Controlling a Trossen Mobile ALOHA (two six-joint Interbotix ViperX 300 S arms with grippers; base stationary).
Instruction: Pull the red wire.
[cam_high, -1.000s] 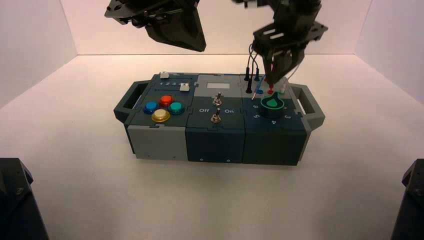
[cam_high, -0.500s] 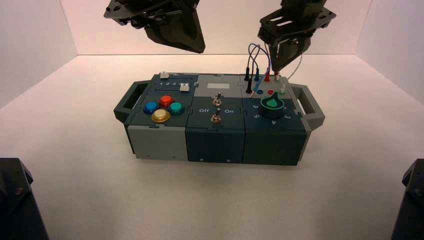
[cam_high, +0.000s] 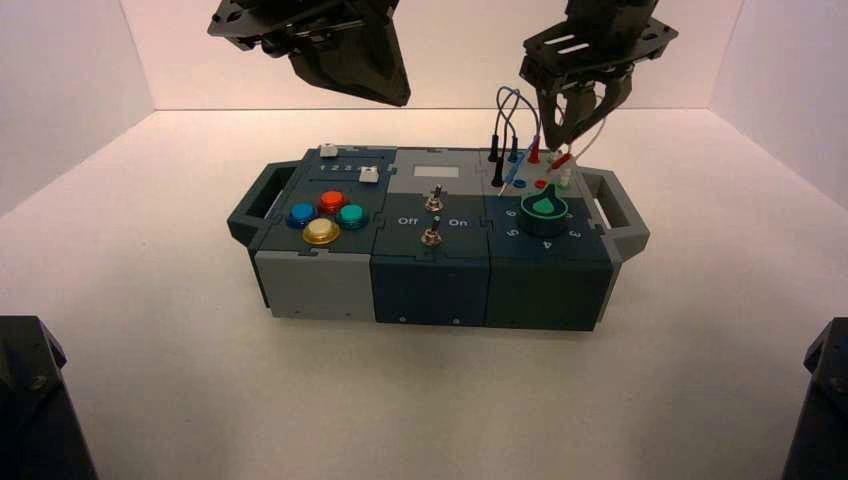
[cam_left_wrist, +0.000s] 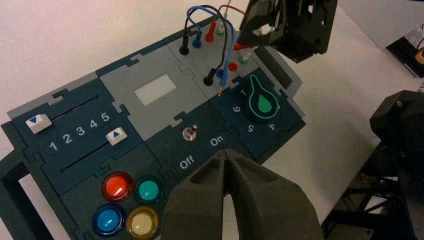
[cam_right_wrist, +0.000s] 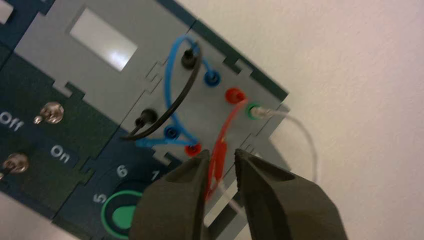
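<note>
The red wire (cam_right_wrist: 231, 122) has one plug in the far red socket (cam_right_wrist: 234, 95). Its other plug (cam_right_wrist: 218, 156) hangs free above the box, clear of the empty near red socket (cam_right_wrist: 192, 149). My right gripper (cam_right_wrist: 221, 152) is open, with this loose plug in the gap between its fingers and a space on one side. In the high view the loose red plug (cam_high: 561, 160) lies tilted just under my right gripper (cam_high: 572, 130), over the box's far right corner. My left gripper (cam_left_wrist: 227, 152) is shut on nothing, held high above the box's left half (cam_high: 390, 92).
The box (cam_high: 430, 280) carries a blue wire (cam_right_wrist: 170, 85), a black wire (cam_right_wrist: 185, 92) and a white wire (cam_right_wrist: 305, 135) beside the red one. A green knob (cam_high: 545, 207) sits in front of the sockets. Two toggle switches (cam_high: 433, 200) stand mid-box.
My right gripper rose, pulling the near red plug out of its socket. It then opened, and the plug now hangs tilted between the fingers. The left arm has not moved.
</note>
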